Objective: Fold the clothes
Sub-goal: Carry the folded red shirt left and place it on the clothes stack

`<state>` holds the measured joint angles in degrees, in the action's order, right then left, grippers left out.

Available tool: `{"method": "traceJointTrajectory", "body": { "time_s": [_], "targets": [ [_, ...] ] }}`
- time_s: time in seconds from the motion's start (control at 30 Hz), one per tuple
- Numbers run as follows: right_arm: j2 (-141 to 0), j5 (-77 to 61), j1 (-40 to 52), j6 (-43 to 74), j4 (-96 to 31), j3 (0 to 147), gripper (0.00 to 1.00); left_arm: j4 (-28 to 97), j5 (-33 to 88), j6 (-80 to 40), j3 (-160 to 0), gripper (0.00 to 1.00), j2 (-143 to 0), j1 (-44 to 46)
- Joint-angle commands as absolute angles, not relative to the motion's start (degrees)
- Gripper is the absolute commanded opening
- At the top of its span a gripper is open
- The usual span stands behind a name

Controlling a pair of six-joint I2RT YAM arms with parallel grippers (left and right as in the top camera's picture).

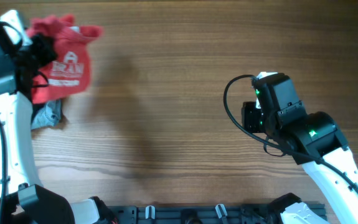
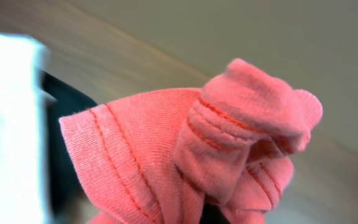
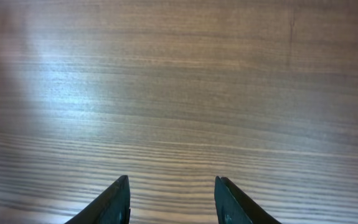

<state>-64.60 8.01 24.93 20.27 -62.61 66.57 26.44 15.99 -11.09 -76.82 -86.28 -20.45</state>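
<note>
A red garment with white lettering (image 1: pixel 66 59) hangs bunched at the far left of the table, lifted by my left gripper (image 1: pixel 38 46), which is shut on its upper part. In the left wrist view the red ribbed fabric (image 2: pixel 191 155) fills the lower middle of the frame and hides the fingers. A grey garment (image 1: pixel 47 116) lies crumpled on the table just below the red one. My right gripper (image 3: pixel 171 193) is open and empty, above bare wood at the right of the table, its arm (image 1: pixel 278 106) in the overhead view.
The wooden table (image 1: pixel 166 112) spans the view. A black rail with clips (image 1: pixel 185 214) runs along the front edge. The left arm's white link (image 1: pixel 10 143) stands at the left edge.
</note>
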Motion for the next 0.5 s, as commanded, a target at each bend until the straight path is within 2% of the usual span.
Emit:
{"method": "traceJointTrajectory", "body": {
  "time_s": [0.0, 0.23, 0.47],
  "targets": [
    [-64.3, 9.3, 25.0, 21.2, -63.3, 67.1, 0.44, 19.4, 11.0, -12.9, -77.5, 0.04, -86.7, -25.7],
    [-64.3, 9.2, 25.0, 22.7, -63.7, 67.1, 0.44, 6.5, 8.4, -17.0, -77.5, 0.05, -88.4, -33.8],
    [-64.3, 9.2, 25.0, 22.7, -64.2, 67.1, 0.44, 4.0, 8.4, -17.5, -77.5, 0.06, -96.9, -38.9]
  ]
}}
